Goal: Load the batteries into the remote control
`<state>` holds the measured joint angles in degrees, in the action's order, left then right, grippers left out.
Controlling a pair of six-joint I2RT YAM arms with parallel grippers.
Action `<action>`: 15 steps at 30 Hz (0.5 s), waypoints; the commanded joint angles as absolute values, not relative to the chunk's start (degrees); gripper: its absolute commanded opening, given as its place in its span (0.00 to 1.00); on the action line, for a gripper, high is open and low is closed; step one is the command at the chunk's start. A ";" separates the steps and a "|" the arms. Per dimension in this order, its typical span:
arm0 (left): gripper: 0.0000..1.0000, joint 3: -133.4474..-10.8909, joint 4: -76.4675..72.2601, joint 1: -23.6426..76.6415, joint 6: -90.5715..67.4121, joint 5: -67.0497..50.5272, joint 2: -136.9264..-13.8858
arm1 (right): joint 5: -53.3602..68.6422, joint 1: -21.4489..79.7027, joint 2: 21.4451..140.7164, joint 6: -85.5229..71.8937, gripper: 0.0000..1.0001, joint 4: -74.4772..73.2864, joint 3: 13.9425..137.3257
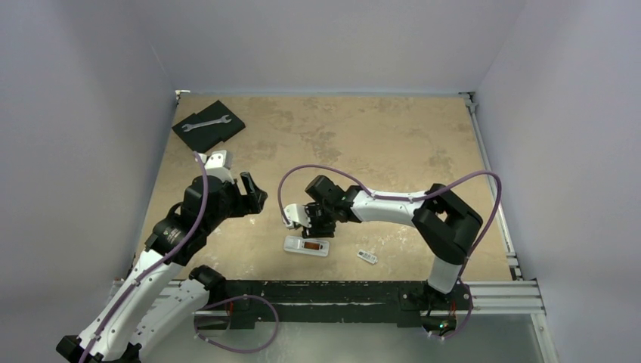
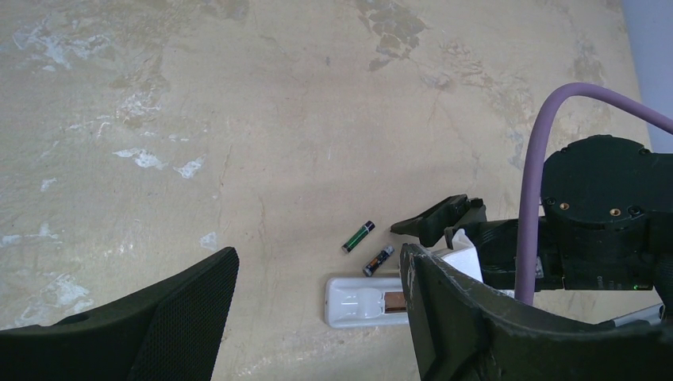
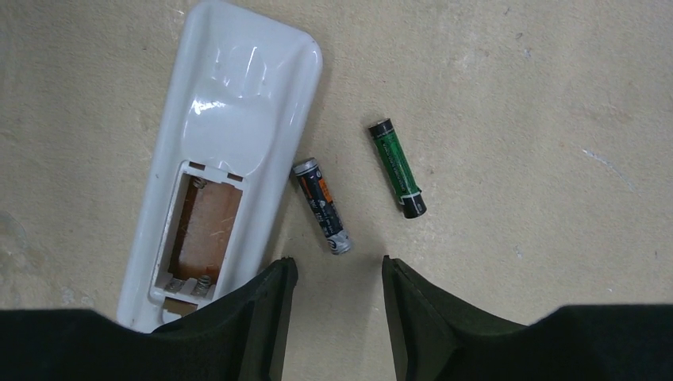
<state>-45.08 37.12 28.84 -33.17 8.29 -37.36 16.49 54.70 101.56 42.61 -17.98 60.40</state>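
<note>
The white remote control (image 3: 230,119) lies back up on the table, its orange-lined bay (image 3: 202,226) uncovered and with nothing in it. Two batteries lie loose beside it: a dark one with orange print (image 3: 322,206) close to its edge and a green one (image 3: 397,168) a little farther off. My right gripper (image 3: 337,270) hangs open just above the table, its fingertips just short of the dark battery's silver end, holding nothing. My left gripper (image 2: 313,258) is open and raised to the left, looking at the remote control (image 2: 361,300) and both batteries (image 2: 358,236). From above, the remote control (image 1: 306,246) lies under the right gripper (image 1: 306,227).
A small white cover piece (image 1: 367,257) lies to the right of the remote. A wrench on a black pad (image 1: 208,123) sits at the far left corner. The left gripper (image 1: 255,193) hovers left of the remote. The right arm's purple cable (image 2: 540,182) loops nearby.
</note>
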 commanded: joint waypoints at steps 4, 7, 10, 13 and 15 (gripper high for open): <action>0.74 -44.48 35.10 28.31 -31.81 8.22 -37.44 | 19.53 55.09 102.92 42.06 0.52 -16.46 61.94; 0.74 -44.47 35.08 28.30 -31.81 8.25 -37.38 | 20.13 55.59 103.65 41.86 0.52 -16.63 62.34; 0.74 -44.48 35.07 28.30 -31.75 8.26 -37.35 | 20.47 56.08 104.18 41.67 0.51 -16.46 62.40; 0.74 -44.52 35.07 28.30 -31.87 8.26 -37.40 | 20.57 56.50 104.56 41.42 0.51 -16.28 62.64; 0.74 -44.47 35.09 28.30 -31.87 8.26 -37.44 | 20.73 56.58 104.88 41.23 0.50 -16.30 63.03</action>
